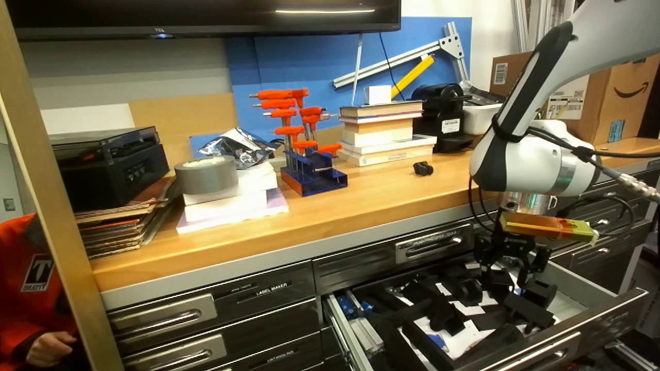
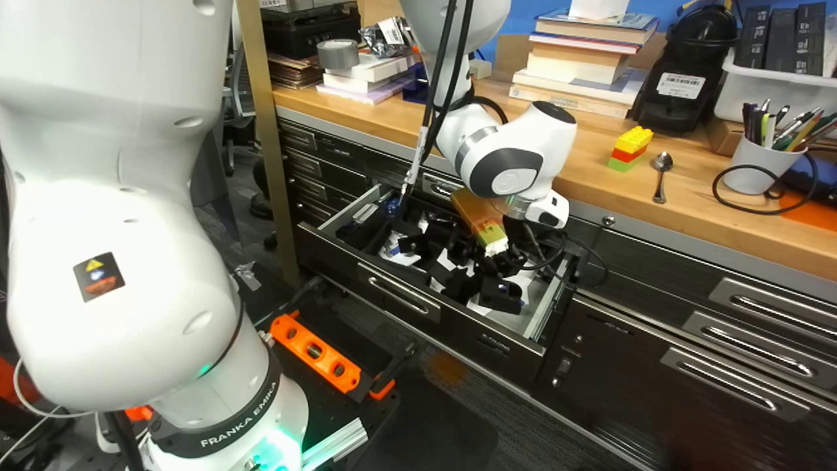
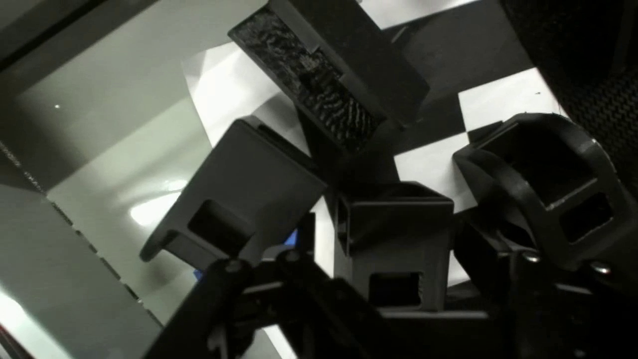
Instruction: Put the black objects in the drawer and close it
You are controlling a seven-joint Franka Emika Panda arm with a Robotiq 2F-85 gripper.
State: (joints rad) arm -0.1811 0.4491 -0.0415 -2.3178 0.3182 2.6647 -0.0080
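The grey drawer (image 1: 582, 315) stands pulled out; its front also shows in an exterior view (image 2: 458, 314). It holds many black pieces, among them a flat block (image 1: 528, 310), a ring-like piece (image 3: 548, 174), a tilted block (image 3: 244, 184) and a block with a textured side (image 3: 349, 65). A small black piece (image 1: 423, 168) lies on the countertop. My gripper (image 1: 504, 282) points down into the drawer. In the wrist view its fingers (image 3: 428, 289) are apart, with a square-holed black block (image 3: 398, 239) between and beyond them. Contact cannot be told; the fingertips are dark.
The wooden countertop (image 1: 361, 206) overhangs above the drawer. It bears book stacks (image 1: 386, 131), a hex key stand (image 1: 314, 175), grey tape (image 1: 206, 174), a black device (image 1: 443, 118) and toy bricks (image 2: 630, 149). An orange and yellow-green block (image 1: 546, 226) sits on my wrist.
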